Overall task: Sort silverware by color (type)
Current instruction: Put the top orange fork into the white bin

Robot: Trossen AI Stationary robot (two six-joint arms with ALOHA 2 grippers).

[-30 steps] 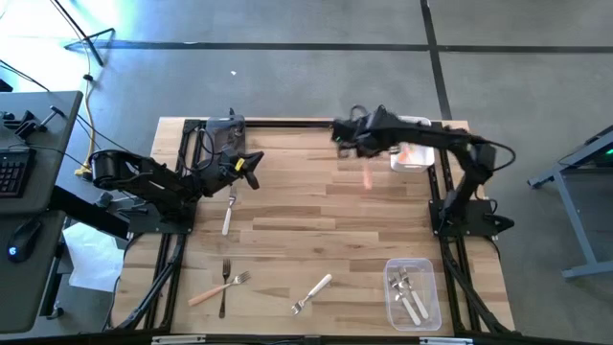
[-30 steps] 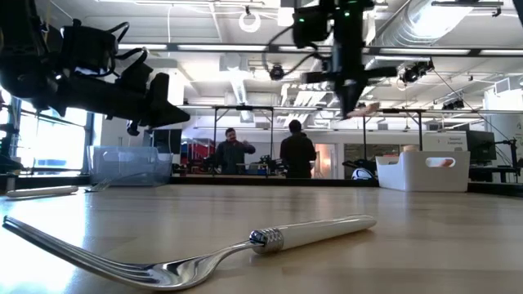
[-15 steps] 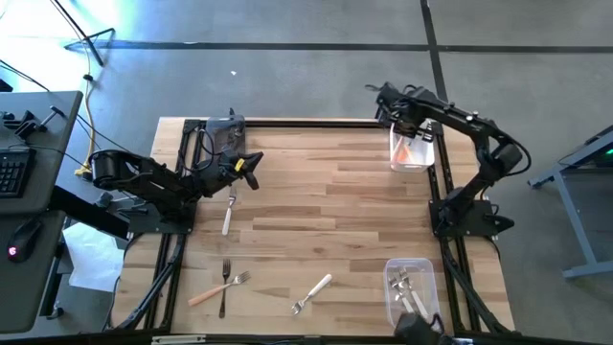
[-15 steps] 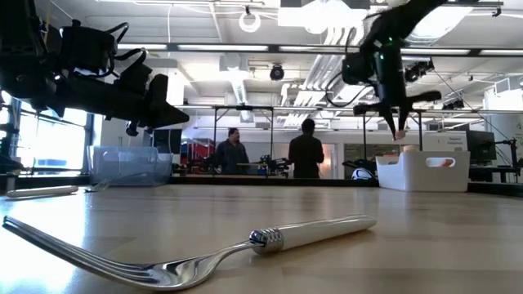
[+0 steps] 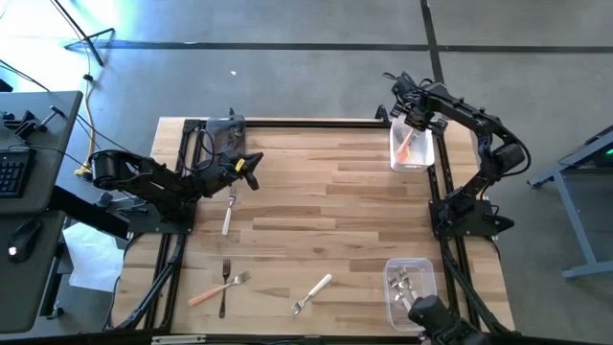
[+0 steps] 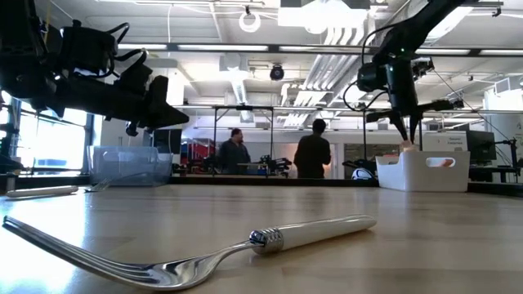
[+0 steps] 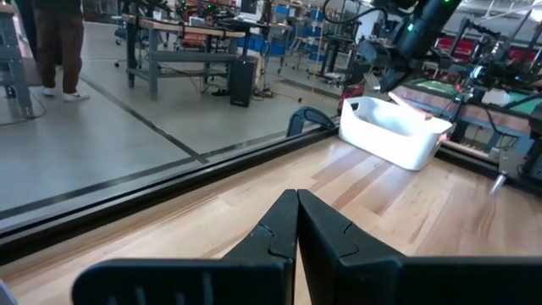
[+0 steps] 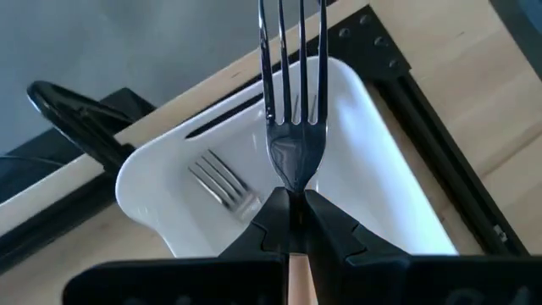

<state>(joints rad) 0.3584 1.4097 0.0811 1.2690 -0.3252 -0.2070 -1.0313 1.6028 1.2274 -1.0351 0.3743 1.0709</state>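
Observation:
My right gripper (image 5: 414,121) is over the white bin (image 5: 393,158) at the table's far right corner, shut on a salmon-handled fork (image 8: 292,102). Another fork (image 8: 222,180) lies inside that bin. My left gripper (image 5: 251,170) is shut and empty, above the table's far left part. A white-handled fork (image 5: 228,211) lies flat near it. A salmon fork (image 5: 213,291), a dark fork (image 5: 224,299) and a white fork (image 5: 311,292) lie flat near the front edge. My right gripper pinches the fork at its neck (image 8: 293,188), where the metal head meets the salmon handle (image 8: 296,284), between the two fingers. The fork lies across the fingers, tines toward the table's far side. The fingers point down (image 6: 406,131). The fork is clear of the table.
A clear bin (image 5: 410,292) holding white-handled forks stands at the near right. Another clear bin (image 5: 226,134) stands at the far left. Black frame rails (image 5: 445,240) run along both table sides. People stand in the room behind (image 6: 310,155).
My right gripper has carried the salmon fork from the far middle of the table toward the right edge and has come down over the white bin. It stays shut on the fork.

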